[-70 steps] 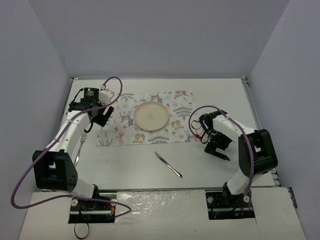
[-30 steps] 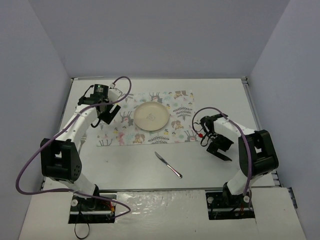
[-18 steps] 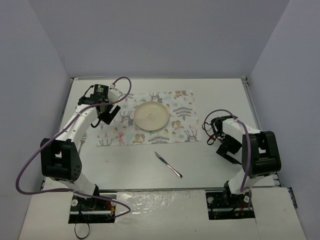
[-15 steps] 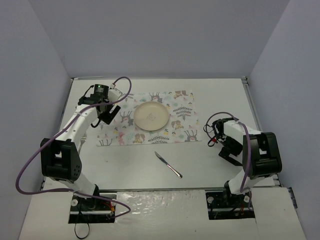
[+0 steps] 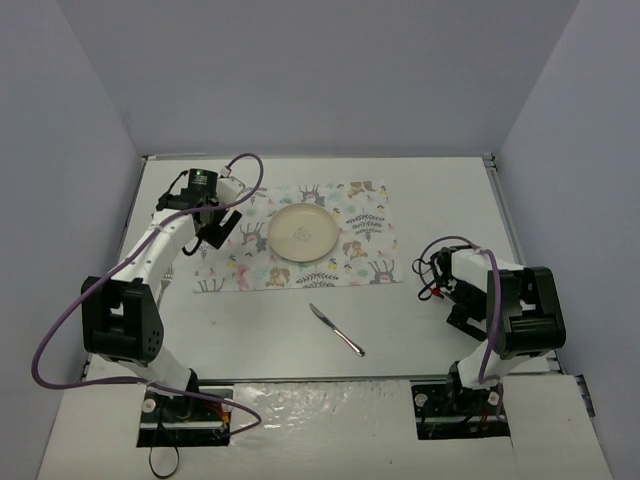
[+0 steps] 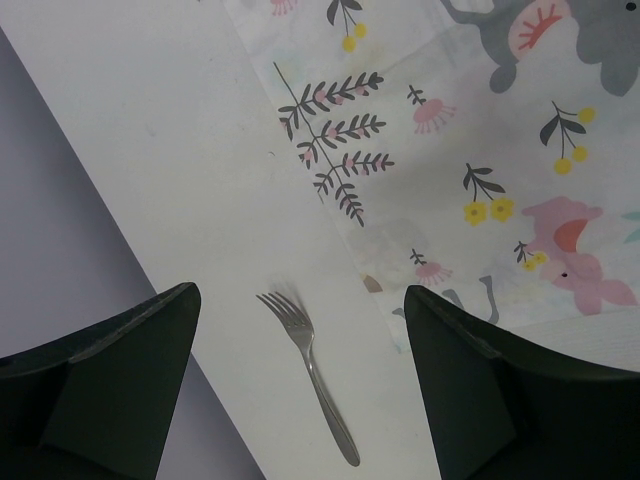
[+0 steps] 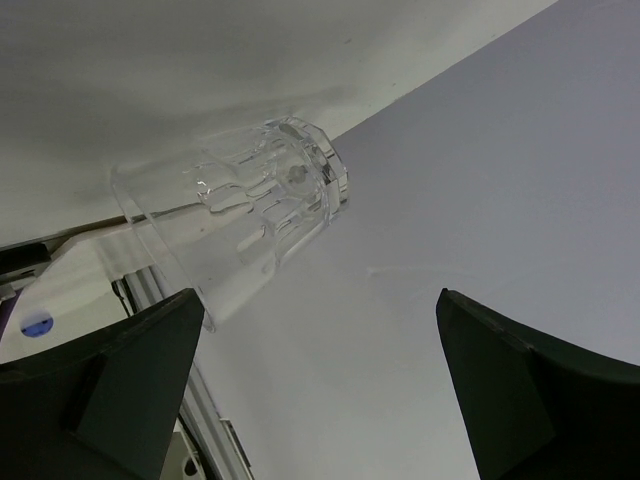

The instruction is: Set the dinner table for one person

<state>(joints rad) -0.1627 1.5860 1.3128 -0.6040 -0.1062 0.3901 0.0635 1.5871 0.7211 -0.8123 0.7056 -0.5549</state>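
On the dinner table lies a printed cloth mat with a cream plate on it. A fork rests on the bare tabletop just left of the mat. My left gripper hovers open above it, at the mat's left edge. A knife lies in front of the mat. My right gripper is folded back near its base, open and empty, facing a clear faceted glass by the right wall.
Grey-blue walls close in the table on the left, the back and the right. A metal rail runs along the table edge under the glass. The left arm's purple cable loops over the mat's far left corner.
The right arm has drawn its gripper rightward and back toward its base, away from the mat. The left arm has held still over the last second. Both grippers stay open.
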